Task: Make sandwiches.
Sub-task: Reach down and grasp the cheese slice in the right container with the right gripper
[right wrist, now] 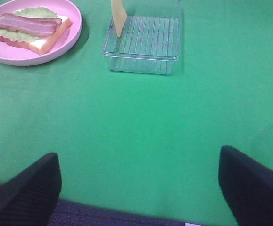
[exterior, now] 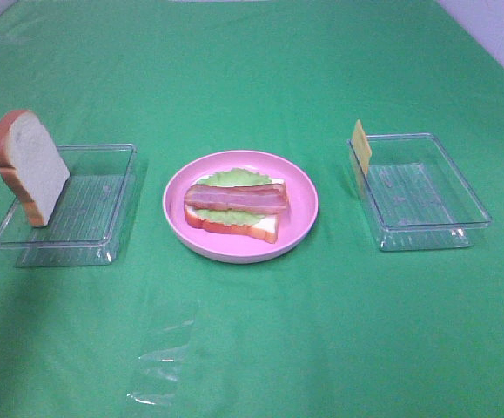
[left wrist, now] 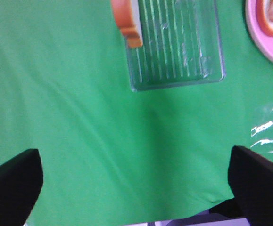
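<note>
On the pink plate lies a stack of a white bread slice, green lettuce and reddish-brown bacon strips; the stack also shows in the right wrist view. A second bread slice leans upright at the left tray's edge. A yellow cheese square stands on edge against the right tray's left wall. Neither arm shows in the high view. My left gripper is open over bare cloth near the table's front edge. My right gripper is open too, well short of the cheese.
Two clear plastic trays stand on the green cloth: the left tray and the right tray. A shiny clear patch lies on the cloth at the front. The table's front edge runs just behind the right fingers.
</note>
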`<state>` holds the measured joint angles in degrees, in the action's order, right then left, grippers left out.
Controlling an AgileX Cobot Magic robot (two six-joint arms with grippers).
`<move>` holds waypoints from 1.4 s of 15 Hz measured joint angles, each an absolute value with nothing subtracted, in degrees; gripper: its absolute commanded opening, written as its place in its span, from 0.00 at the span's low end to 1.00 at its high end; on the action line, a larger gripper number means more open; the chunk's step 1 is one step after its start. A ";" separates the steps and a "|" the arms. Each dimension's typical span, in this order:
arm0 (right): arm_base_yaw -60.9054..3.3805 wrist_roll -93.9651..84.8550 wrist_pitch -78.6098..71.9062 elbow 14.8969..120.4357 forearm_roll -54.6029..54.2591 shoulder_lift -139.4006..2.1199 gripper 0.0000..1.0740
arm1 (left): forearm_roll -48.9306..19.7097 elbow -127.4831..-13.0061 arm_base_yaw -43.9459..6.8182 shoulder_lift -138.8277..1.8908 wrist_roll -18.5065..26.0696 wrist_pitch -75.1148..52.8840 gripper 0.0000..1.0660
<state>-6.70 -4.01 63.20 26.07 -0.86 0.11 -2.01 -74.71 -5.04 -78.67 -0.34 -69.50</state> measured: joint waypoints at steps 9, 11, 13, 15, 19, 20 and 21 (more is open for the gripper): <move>-6.70 -4.01 63.20 26.07 -0.86 0.11 0.81 | -2.12 -38.56 -2.98 -34.95 -2.52 -58.50 0.95; -6.70 -4.01 63.20 26.07 -0.86 0.11 0.81 | -2.01 -34.49 -2.98 -25.78 -2.52 -58.33 0.95; -6.70 -4.01 63.20 26.07 -0.86 0.11 0.81 | -1.95 -31.63 -2.98 -17.19 -1.83 -58.50 0.95; -6.70 -4.01 63.20 26.07 -0.92 0.11 0.81 | -1.83 -31.46 -2.98 -10.37 -1.03 -58.90 0.95; -6.70 -4.01 63.20 26.07 -0.92 0.11 0.81 | -1.95 -29.85 -2.98 -2.86 -0.57 -61.88 0.95; -6.70 -4.01 63.20 26.07 -0.92 0.11 0.81 | -1.95 -29.85 -2.98 -0.86 -0.57 -61.94 0.95; -6.70 -4.01 63.20 26.07 -0.92 0.11 0.81 | -2.01 -29.85 -2.98 0.11 -0.57 -61.94 0.95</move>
